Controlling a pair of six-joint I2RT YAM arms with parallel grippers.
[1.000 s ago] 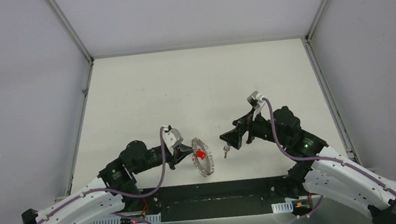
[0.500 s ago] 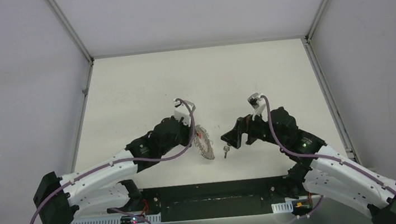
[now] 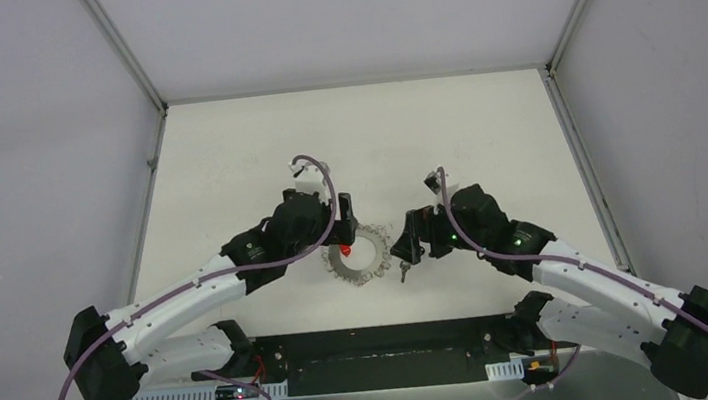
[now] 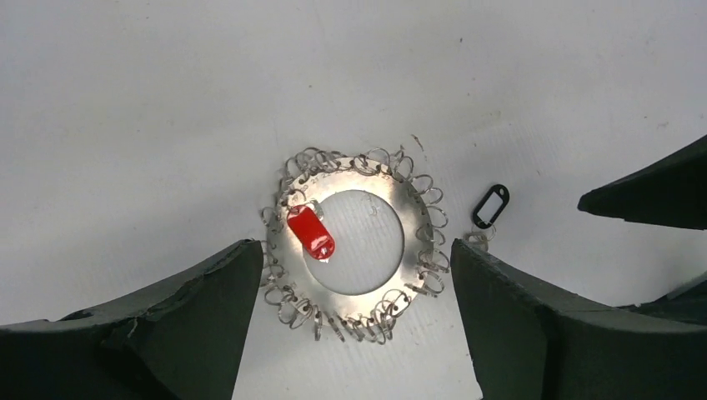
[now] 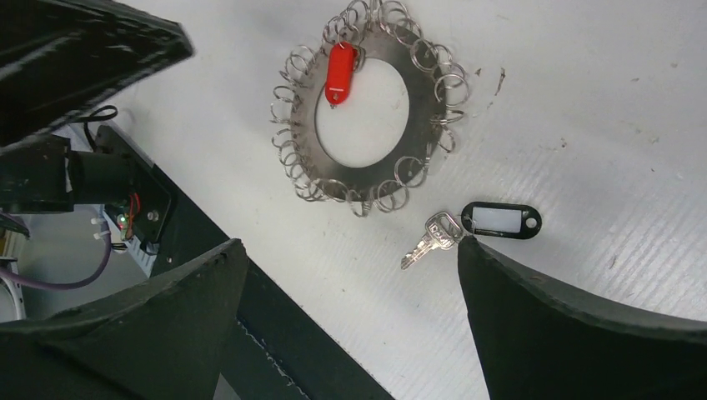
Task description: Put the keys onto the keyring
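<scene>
The keyring lies flat on the white table, a silvery disc fringed with wire loops. A red key tag rests on its rim, its top end at one of the loops. My left gripper hovers over the ring, open, its fingers standing either side and touching nothing. A small silver key joined to a black-framed tag lies on the table just beside the keyring. My right gripper is open above them and holds nothing. From above, the keyring sits between left gripper and right gripper.
The black base plate at the table's near edge runs just below the ring and silver key. White walls with metal rails enclose the table on three sides.
My left gripper carried the upright ring away from the near edge, laid it flat and opened. My right gripper moved lower, staying open.
</scene>
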